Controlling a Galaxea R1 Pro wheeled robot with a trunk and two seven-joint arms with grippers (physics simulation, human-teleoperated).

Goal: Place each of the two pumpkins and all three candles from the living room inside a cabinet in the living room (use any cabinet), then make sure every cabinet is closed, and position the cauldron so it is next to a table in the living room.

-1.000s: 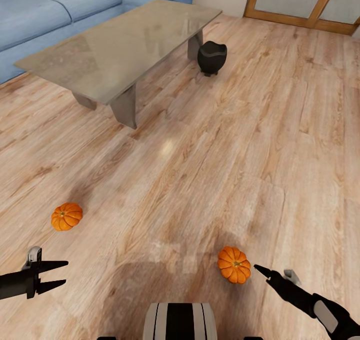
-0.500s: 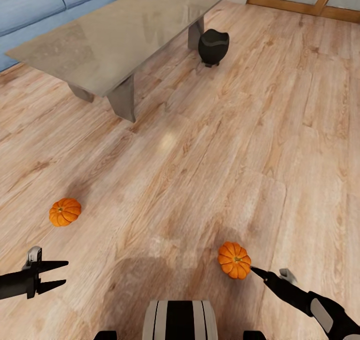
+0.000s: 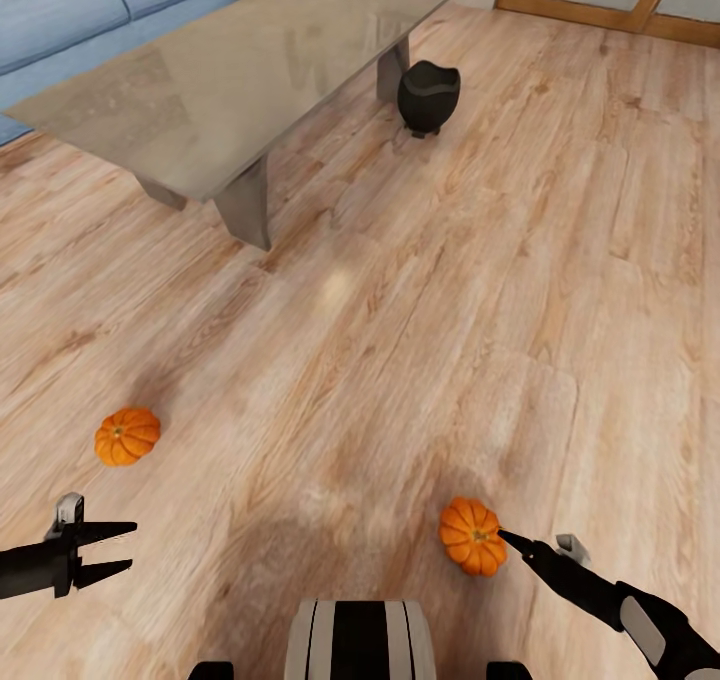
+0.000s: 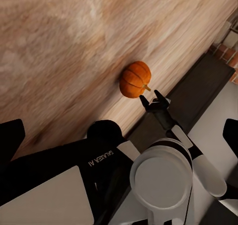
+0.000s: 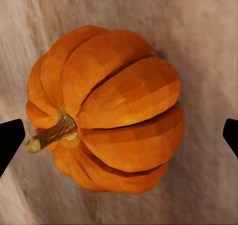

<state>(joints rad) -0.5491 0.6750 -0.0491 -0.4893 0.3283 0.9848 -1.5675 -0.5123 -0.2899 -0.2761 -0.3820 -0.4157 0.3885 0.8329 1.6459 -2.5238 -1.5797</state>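
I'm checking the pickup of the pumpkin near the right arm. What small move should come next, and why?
Probably ease the right end effector forward and down around the pumpkin, then close. Its fingers are open, with the pumpkin centered between them in the wrist view, lying on the floor, not yet gripped.

— Was there any writing to read?

— Just one spot. In the left wrist view, a black panel on the robot's own body carried a short line of small white lettering.

— What did it say?

— It stood upside down to the camera. The letters "AI" were clear at one end; the longer word beside them was too small and blurred to spell out with certainty.

— Any numbers or signs?

— None that could be read.
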